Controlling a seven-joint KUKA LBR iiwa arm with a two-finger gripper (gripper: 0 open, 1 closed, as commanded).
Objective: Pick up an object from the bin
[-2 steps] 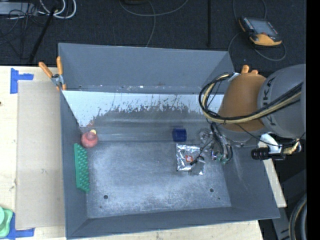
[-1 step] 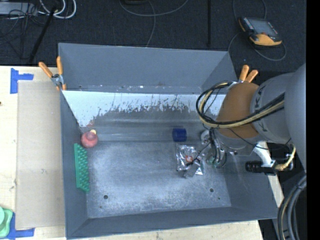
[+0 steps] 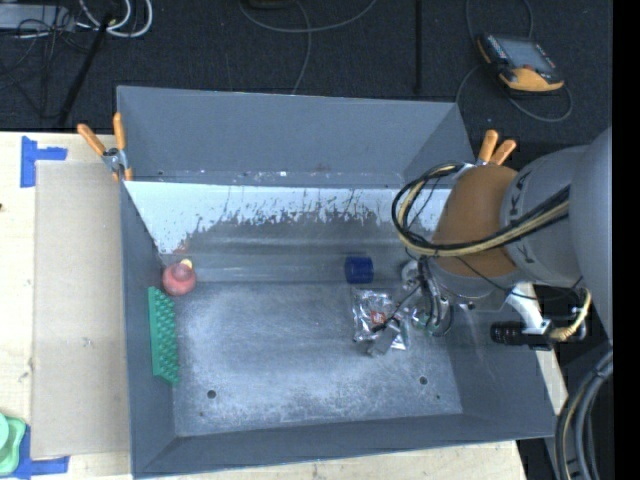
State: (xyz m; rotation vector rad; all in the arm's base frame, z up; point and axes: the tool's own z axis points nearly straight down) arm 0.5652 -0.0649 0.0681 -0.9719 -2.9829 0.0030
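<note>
Gripper low in the right part of the grey metal bin, near the right wall. Crumpled silver foil wrapper on the floor right at its tip, on the left side, seems touching. Open or closed: cannot tell. Small blue cap just behind the wrapper. Pink ball and green ridged strip close together, by the left wall.

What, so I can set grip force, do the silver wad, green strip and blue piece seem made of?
Silver wad: probably crumpled foil or metallised film, shiny and creased. Green strip: likely plastic or rubber, matt, with a bumpy texture. Blue piece: perhaps plastic, smooth; too small to be sure.
</note>
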